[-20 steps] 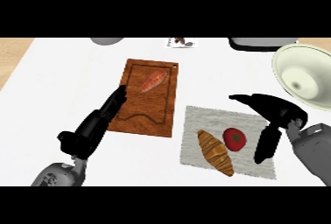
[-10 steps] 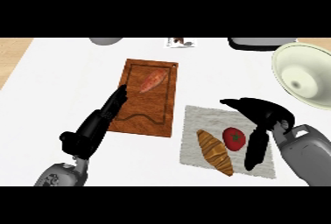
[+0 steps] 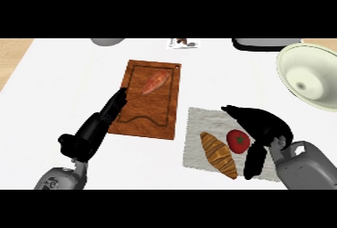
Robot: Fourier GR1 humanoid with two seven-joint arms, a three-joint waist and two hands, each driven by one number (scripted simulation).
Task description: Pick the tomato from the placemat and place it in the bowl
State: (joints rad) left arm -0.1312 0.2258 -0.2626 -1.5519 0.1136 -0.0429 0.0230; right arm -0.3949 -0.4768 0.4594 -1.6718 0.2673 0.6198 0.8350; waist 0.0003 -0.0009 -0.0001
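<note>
Nearest: right hand (image 3: 263,129) arched over placemat's (image 3: 197,153) right side, fingers spread & bent, holding nothing; may just touch the tomato (image 3: 238,140), hard to tell. Croissant (image 3: 219,154) lies just left of tomato on same mat. Left hand (image 3: 99,127) open, fingers straight, resting at cutting board's (image 3: 148,118) left edge w/ an orange-pink food piece (image 3: 156,83) farther up. Bowl (image 3: 309,80) far right, well apart.

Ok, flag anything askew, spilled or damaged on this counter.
Nothing stands out. The tomato and croissant lie on the placemat, the bowl sits upright, and the cutting board lies flat. Nothing looks spilled or broken.
</note>
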